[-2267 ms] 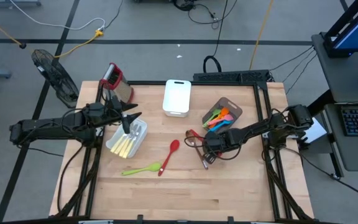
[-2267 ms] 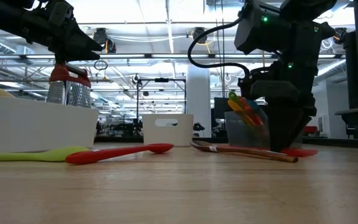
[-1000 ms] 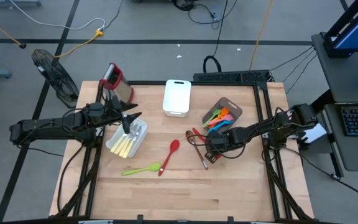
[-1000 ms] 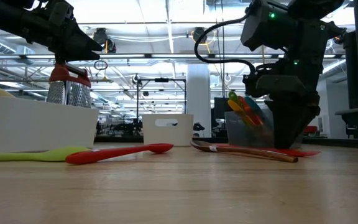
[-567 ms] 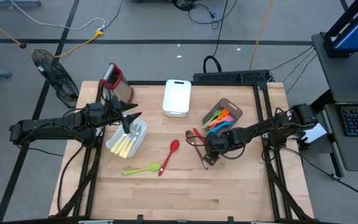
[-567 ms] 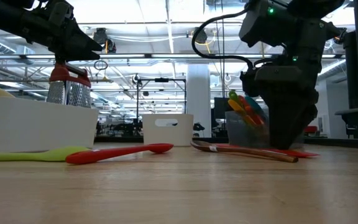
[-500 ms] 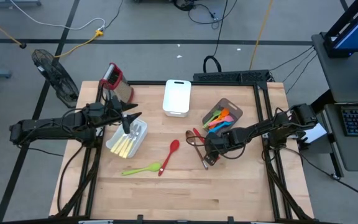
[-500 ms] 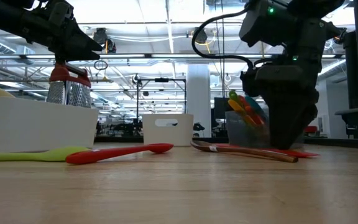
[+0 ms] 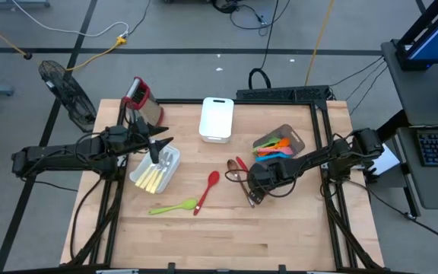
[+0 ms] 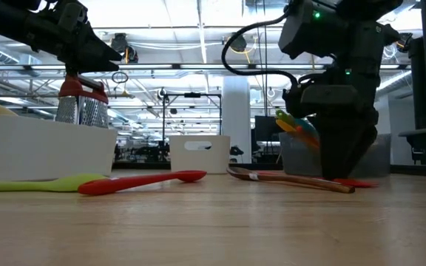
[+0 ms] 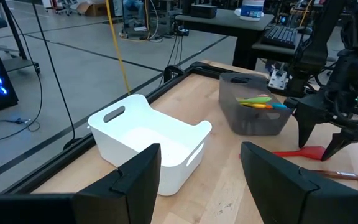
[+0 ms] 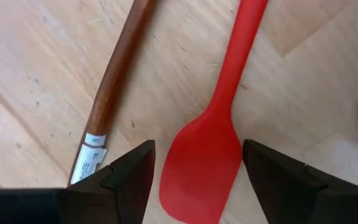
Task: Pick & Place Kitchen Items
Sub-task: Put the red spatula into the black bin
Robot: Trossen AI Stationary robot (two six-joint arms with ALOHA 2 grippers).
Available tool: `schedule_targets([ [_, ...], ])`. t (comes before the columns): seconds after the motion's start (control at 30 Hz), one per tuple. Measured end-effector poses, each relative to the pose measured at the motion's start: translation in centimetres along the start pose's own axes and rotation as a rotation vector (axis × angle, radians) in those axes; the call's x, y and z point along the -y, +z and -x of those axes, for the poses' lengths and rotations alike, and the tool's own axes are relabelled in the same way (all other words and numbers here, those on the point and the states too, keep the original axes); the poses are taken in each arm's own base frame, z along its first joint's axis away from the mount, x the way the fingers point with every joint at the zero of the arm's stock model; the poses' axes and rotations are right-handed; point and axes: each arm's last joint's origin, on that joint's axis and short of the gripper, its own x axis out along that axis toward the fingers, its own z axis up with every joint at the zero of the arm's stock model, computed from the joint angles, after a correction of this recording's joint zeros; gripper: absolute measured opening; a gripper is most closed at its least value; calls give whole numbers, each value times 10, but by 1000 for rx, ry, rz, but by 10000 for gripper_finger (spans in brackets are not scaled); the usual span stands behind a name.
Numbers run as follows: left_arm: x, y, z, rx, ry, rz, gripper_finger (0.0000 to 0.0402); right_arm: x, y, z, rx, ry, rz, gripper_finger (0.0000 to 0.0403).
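Utensils nearest the front edge are the green spoon (image 9: 173, 206) and red spoon (image 9: 207, 189), lying loose on the wood. Further back on the right, the right gripper (image 12: 194, 167) sits spread and empty right around the red spatula (image 12: 211, 140), wooden-handled tool (image 12: 114, 85) just beside it. I'd pinch the spatula's neck rather than the floppy blade, keeping clear of that wooden handle. Grey bin (image 9: 295, 139) with colourful utensils sits just behind. Left gripper (image 11: 201, 174) waits unclenched, holding nothing, above the white cutlery bin (image 9: 140, 174).
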Motion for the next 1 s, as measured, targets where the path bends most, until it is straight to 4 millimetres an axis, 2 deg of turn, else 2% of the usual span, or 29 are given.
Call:
schedule_targets([
  [0.3,0,0,0,0,0,-3,228,7,-8,-11,-75,-109,-38,229],
  [0.67,0,0,0,0,1,-21,228,10,-10,-11,-109,-123,-45,99],
  [1.0,0,0,0,0,1,-20,228,11,-11,-8,-125,-121,-43,21],
])
